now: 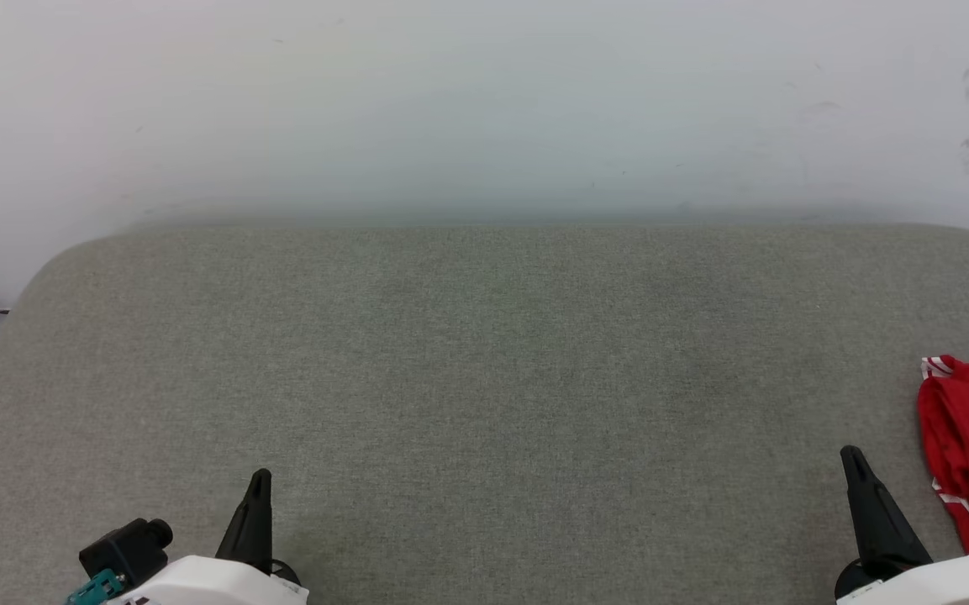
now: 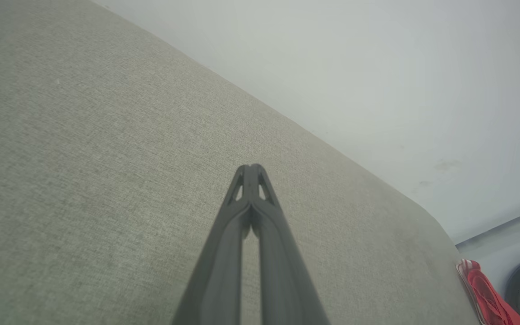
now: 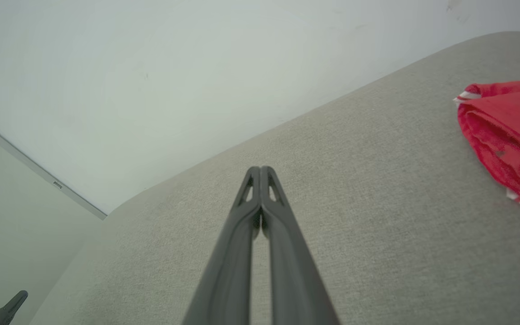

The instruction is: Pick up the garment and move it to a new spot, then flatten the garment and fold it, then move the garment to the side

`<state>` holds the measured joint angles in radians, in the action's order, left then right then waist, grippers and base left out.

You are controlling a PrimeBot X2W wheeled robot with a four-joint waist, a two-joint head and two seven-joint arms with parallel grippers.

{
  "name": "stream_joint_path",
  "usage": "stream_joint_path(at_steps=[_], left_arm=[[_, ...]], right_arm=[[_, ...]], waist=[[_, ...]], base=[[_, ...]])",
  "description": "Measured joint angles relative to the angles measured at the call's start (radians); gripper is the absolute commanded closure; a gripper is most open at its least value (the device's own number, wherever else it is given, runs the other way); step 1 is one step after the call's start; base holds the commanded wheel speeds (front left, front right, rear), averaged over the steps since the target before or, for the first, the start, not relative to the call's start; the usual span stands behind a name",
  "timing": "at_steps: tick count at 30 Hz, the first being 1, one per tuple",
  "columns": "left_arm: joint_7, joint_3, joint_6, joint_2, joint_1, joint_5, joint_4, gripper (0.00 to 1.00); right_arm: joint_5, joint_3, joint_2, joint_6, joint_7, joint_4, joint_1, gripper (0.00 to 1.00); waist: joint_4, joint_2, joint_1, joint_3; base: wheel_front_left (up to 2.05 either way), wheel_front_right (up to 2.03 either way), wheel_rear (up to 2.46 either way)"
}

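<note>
- We see the left gripper (image 1: 260,481) at the lower left of the head view, clenched: its two dark fingers are pressed together into a single point.
- The left wrist view confirms this. The tips meet, and grey cloth lies under them.
- The right gripper (image 1: 852,458) stands at the lower right of the head view, clenched in the same way. In its own wrist view the fingers (image 3: 241,253) touch at the tips.
- Both grippers hang over a wide padded surface (image 1: 484,353) covered in grey-green woven fabric. It has rounded far corners and backs onto a pale wall (image 1: 484,101).
- The garment (image 1: 967,437) lies bunched on the right side of this surface, and the right edge of the head view cuts it off. We see it as red cloth in soft folds.
- A bit of white-and-red striped trim (image 1: 938,366) shows at the garment's far corner, and a thin white line runs along its near part.
- The garment sits just to the right of the right gripper. The right wrist view shows it apart from the fingertips.
- From the left wrist view the garment appears at the far lower right, well apart from the left gripper.
- The tip of the left gripper shows at the lower left of the right wrist view.
</note>
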<state>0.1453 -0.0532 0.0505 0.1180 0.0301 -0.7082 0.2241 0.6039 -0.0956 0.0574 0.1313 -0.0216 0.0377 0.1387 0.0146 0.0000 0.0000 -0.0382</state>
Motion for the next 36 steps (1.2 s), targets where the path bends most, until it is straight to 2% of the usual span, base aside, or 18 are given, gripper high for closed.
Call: stream_joint_path(at_steps=[15,36], left_arm=[[-0.055,0.035,0.015,-0.012,-0.029,-0.193,0.005,1.0],[-0.119,0.077,0.035,-0.031,-0.06,-0.417,0.01,1.0]], right_arm=[[0.225,0.007,0.005,0.0,-0.014,-0.06,-0.05,1.0],[0.481,0.008,0.008,0.0,-0.029,-0.132,-0.108,1.0]], waist=[[-0.002,0.0,0.0,0.006],[-0.005,0.0,0.0,0.015]], base=[[0.0,0.0,0.0],[0.0,0.0,0.0]])
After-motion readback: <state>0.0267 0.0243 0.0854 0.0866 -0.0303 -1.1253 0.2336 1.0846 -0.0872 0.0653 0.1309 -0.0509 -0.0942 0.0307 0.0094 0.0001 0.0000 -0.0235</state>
